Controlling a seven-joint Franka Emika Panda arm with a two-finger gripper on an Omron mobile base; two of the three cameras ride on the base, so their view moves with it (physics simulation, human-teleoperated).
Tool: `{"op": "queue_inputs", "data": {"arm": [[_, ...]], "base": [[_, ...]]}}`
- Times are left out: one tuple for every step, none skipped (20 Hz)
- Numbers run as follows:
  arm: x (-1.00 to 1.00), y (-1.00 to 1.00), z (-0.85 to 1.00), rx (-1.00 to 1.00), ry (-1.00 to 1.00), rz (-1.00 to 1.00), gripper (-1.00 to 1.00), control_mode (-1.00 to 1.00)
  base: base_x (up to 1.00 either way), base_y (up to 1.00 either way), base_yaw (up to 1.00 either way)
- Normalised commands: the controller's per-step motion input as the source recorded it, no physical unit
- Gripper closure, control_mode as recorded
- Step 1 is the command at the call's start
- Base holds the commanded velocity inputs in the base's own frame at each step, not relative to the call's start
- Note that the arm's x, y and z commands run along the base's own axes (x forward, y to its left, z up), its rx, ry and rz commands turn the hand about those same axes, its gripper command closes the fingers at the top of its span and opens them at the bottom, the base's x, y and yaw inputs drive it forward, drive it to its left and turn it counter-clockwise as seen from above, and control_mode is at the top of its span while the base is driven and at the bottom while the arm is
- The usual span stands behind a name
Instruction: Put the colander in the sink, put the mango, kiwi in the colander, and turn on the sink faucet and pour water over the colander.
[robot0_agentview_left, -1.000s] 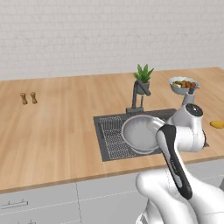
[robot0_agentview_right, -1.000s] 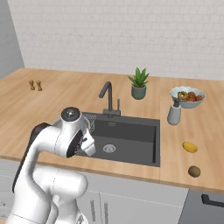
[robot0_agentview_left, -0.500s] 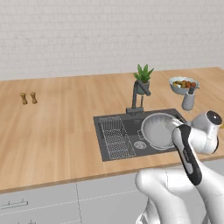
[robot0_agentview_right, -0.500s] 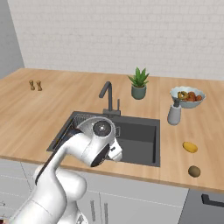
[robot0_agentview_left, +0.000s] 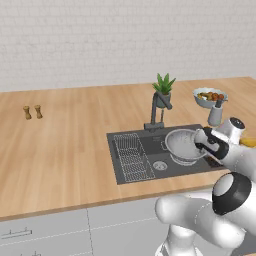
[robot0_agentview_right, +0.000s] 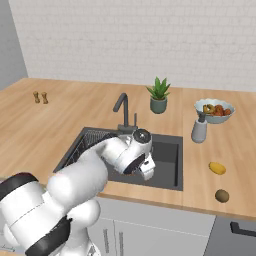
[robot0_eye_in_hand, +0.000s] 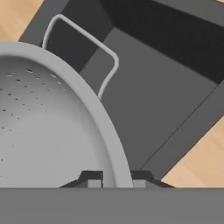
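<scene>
Silver-grey perforated colander (robot0_agentview_left: 184, 144), dark grey sink (robot0_agentview_left: 131, 167), yellow-orange mango (robot0_agentview_right: 216, 168), dull brown kiwi (robot0_agentview_right: 222, 195).

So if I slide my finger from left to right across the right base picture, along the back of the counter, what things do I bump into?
The two little shakers → the sink faucet → the potted plant → the grey dispenser bottle → the pale bowl of colourful food.
</scene>
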Motion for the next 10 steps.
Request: {"op": "queue_inputs", "data": {"arm": [[0.61, -0.38, 0.0, 0.29, 0.0, 0.05, 1.0, -1.0], [0.61, -0.33, -0.08, 0.3, 0.0, 0.09, 1.0, -1.0], [0.51, -0.19, -0.2, 0.27, -0.04, 0.12, 1.0, -1.0], [0.49, -0.13, -0.27, 0.24, -0.04, 0.13, 1.0, -1.0], [0.5, 0.0, -0.4, 0.19, -0.01, 0.16, 1.0, -1.0], [0.48, 0.0, -0.51, 0.12, 0.0, 0.17, 1.0, -1.0], [0.48, 0.0, -0.59, 0.05, 0.0, 0.18, 1.0, -1.0], [0.49, 0.0, -0.62, 0.0, 0.0, 0.18, 1.0, -1.0], [0.59, 0.03, -0.63, 0.0, 0.09, 0.17, 1.0, -1.0], [0.61, 0.04, -0.6, 0.0, 0.15, 0.16, 1.0, -1.0]], "base": [[0.0, 0.0, 0.0], [0.0, 0.0, 0.0], [0.0, 0.0, 0.0], [0.0, 0.0, 0.0], [0.0, 0.0, 0.0], [0.0, 0.0, 0.0], [0.0, 0.0, 0.0], [0.0, 0.0, 0.0], [0.0, 0.0, 0.0], [0.0, 0.0, 0.0]]}}
